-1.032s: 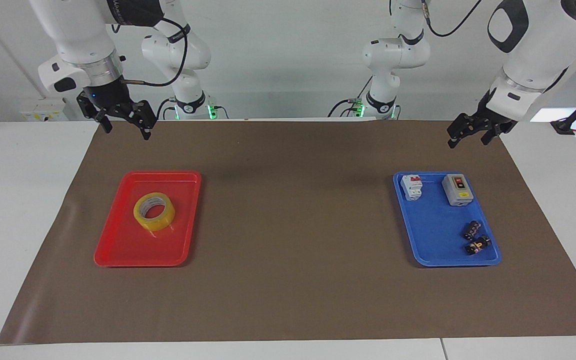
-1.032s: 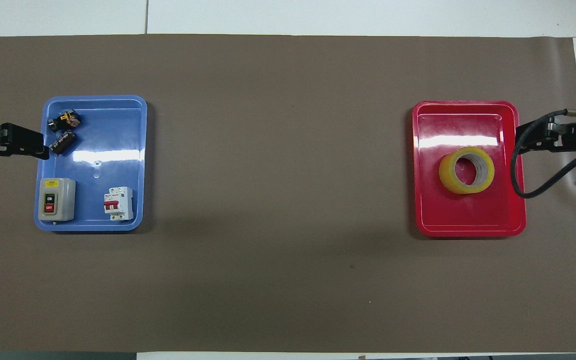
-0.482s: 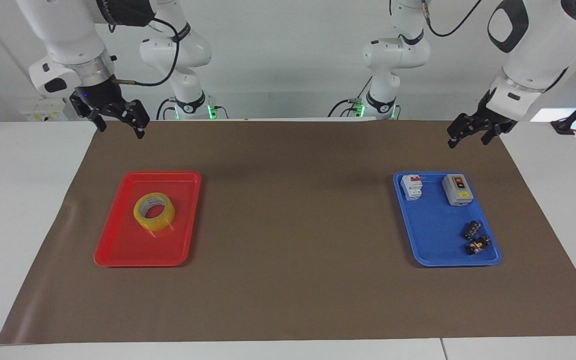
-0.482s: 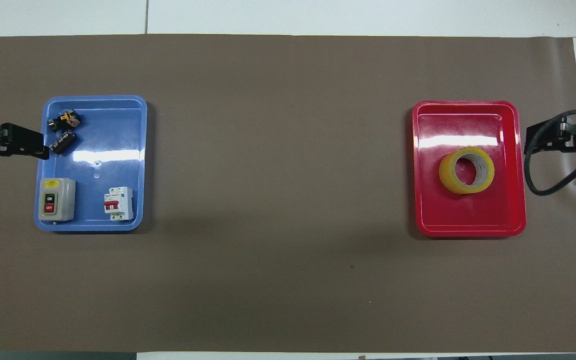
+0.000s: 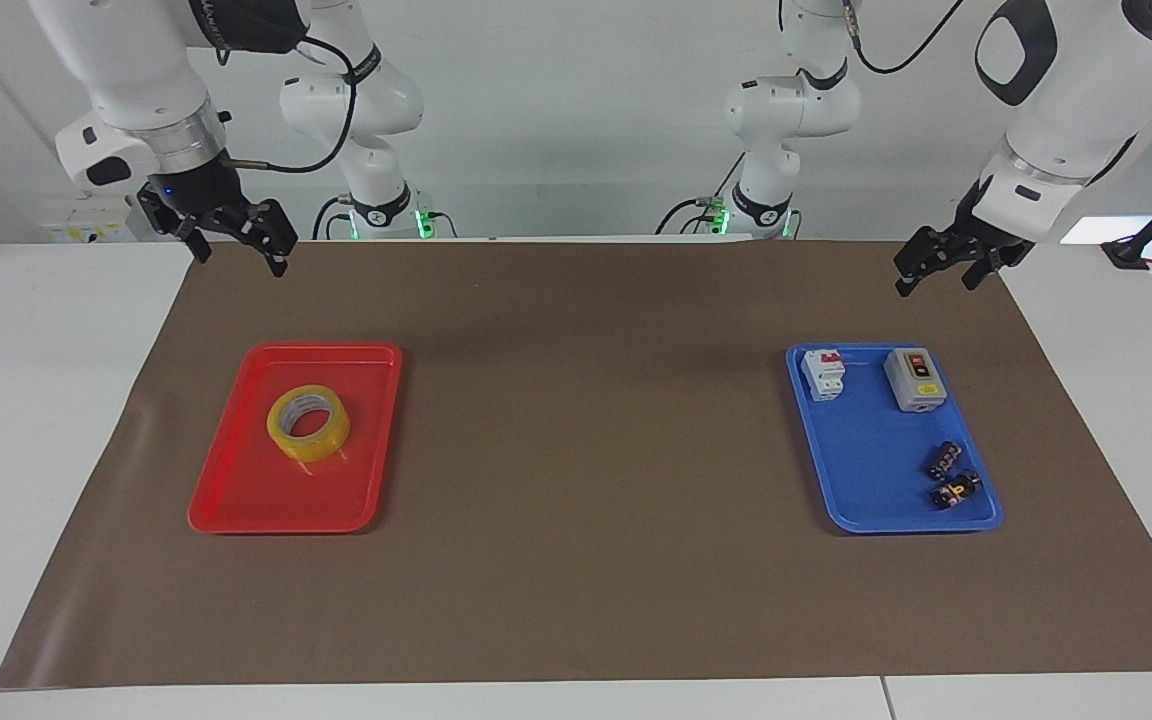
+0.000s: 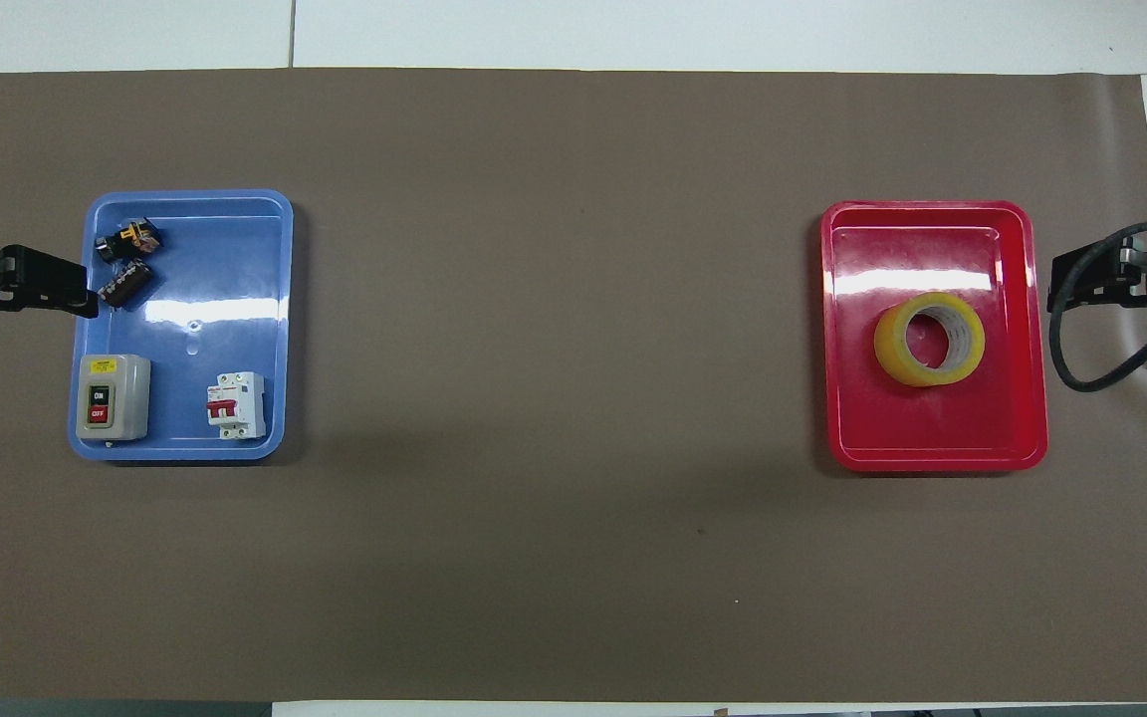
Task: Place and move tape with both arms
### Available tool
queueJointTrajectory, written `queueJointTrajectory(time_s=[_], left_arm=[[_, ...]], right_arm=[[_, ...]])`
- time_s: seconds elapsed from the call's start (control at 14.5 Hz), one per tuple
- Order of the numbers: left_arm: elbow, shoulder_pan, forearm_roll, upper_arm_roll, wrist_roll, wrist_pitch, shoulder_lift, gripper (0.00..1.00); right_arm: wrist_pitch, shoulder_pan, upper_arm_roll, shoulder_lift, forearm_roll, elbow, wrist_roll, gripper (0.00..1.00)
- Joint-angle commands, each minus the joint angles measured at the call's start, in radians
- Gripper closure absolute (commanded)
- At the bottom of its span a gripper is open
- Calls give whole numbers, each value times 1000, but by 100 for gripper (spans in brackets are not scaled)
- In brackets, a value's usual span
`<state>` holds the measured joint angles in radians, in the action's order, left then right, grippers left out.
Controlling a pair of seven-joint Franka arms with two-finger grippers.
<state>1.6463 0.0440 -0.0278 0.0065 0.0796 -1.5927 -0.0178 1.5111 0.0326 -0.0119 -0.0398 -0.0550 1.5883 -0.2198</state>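
Observation:
The tape (image 5: 308, 423) is a yellowish roll with a white core. It lies flat in the red tray (image 5: 236, 500) at the right arm's end of the mat. It also shows in the overhead view (image 6: 929, 339), in the red tray (image 6: 932, 453). My right gripper (image 5: 241, 255) is open and empty. It is raised over the mat's edge beside that tray, clear of the tape, and shows in the overhead view (image 6: 1066, 284). My left gripper (image 5: 936, 272) is open and empty, raised by the blue tray (image 5: 866, 480), and shows in the overhead view (image 6: 86, 294).
The blue tray (image 6: 235, 249) at the left arm's end holds a grey on/off switch box (image 6: 113, 396), a white circuit breaker (image 6: 236, 404) and two small black parts (image 6: 127, 261). A brown mat (image 6: 554, 398) covers the table between the trays.
My right gripper has drawn away from the red tray toward the mat's edge. The tape has stayed in the tray. The left arm has not moved.

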Motion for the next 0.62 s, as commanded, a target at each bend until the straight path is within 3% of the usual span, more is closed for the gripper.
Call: queueJointTrajectory(time_s=[0.0, 0.28, 0.55], left_arm=[[27, -15, -26, -5, -12, -1, -28, 0], [27, -15, -26, -5, -12, -1, -28, 0], [27, -15, -26, -5, -12, -1, -28, 0]], right_arm=[[-41, -8, -3, 15, 37, -51, 39, 0], [-127, -11, -5, 58, 78, -160, 76, 0], [-141, -17, -7, 64, 87, -180, 79, 0]])
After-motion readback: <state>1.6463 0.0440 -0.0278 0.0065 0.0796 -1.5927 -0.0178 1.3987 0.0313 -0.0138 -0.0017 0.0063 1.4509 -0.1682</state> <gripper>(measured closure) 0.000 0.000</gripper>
